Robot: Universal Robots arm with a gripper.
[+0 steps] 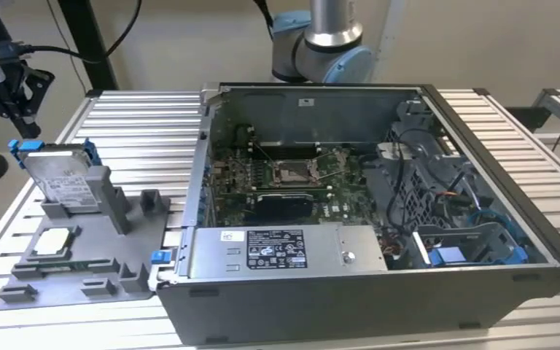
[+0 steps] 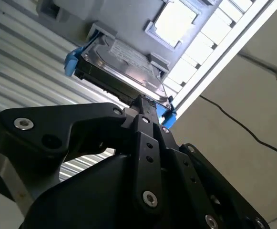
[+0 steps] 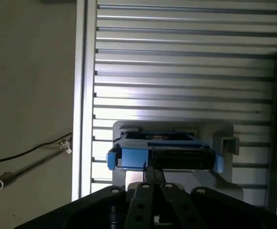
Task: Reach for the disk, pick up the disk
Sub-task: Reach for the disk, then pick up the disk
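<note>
While the exterior view shows me the disk (image 1: 61,175) upright in a slot of the grey fixture (image 1: 100,251), label outward, the first wrist view catches its blue-framed edge end-on. CPU chip (image 1: 52,240) lies flat on that fixture; open computer case (image 1: 358,211) sits just beside it on the counter (image 1: 144,117). Claw (image 3: 150,171) hangs above the fixture, aimed at the disk in both wrist views, near but apart, fingers drawn together on nothing.

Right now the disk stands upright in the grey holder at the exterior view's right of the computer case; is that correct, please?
Wrong side: the disk stands upright in the grey holder at the exterior view's left of the computer case.
</note>
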